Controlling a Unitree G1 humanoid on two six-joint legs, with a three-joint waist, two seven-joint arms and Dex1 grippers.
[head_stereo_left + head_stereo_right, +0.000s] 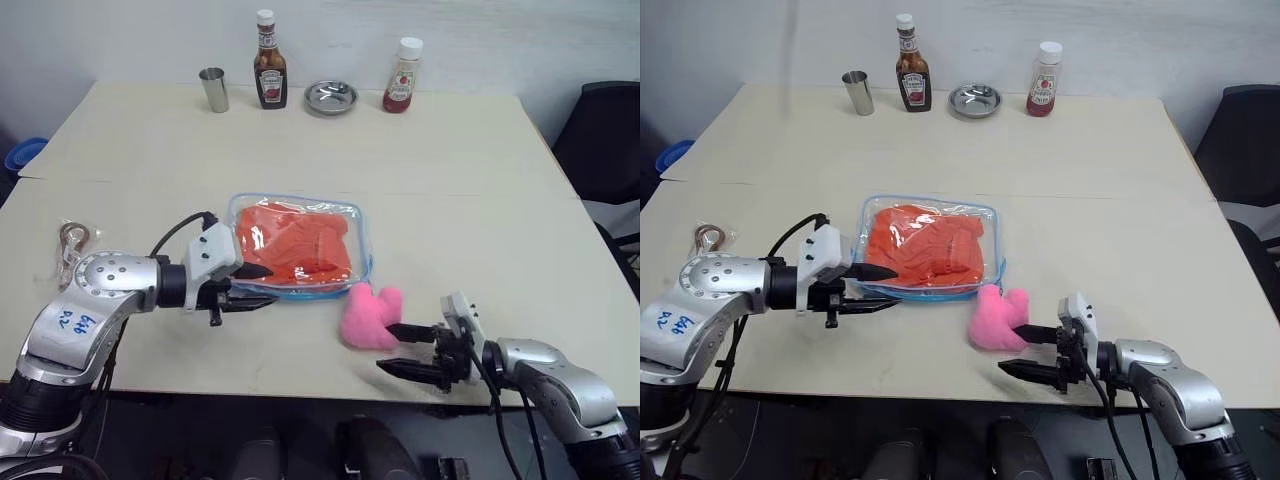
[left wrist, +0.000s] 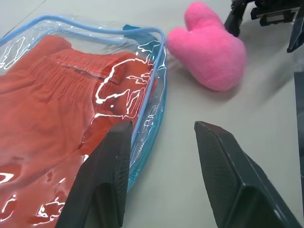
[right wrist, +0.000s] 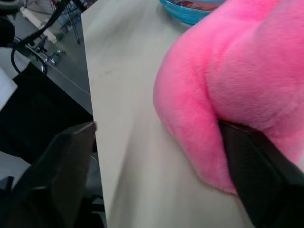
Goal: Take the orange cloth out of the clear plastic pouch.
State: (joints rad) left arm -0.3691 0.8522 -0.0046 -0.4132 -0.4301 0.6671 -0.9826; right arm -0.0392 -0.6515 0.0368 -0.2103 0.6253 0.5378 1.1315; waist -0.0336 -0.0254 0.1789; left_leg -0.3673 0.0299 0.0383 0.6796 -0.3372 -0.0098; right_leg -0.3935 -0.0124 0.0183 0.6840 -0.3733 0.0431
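Both grippers gape, holding nothing: left gripper [image 1: 262,286] at pouch [image 1: 362,222] edge, right gripper [image 1: 402,350] by plush [image 1: 368,316]. Cloth [image 1: 300,243] sits inside pouch, mid-tabletop. Risk: slick plastic slides w/o pinning.

The pouch [image 1: 300,245] lies flat mid-tabletop [image 1: 450,170] with the cloth [image 1: 300,243] inside it. The plush [image 1: 368,316] sits just off its near right corner. The left tool [image 1: 262,286] is at the pouch's near left edge (one finger over it), the right tool [image 1: 408,350] beside the plush. Along the far edge stand a cup [image 1: 213,89], two bottles [image 1: 269,62] and a dish [image 1: 331,96] between them.
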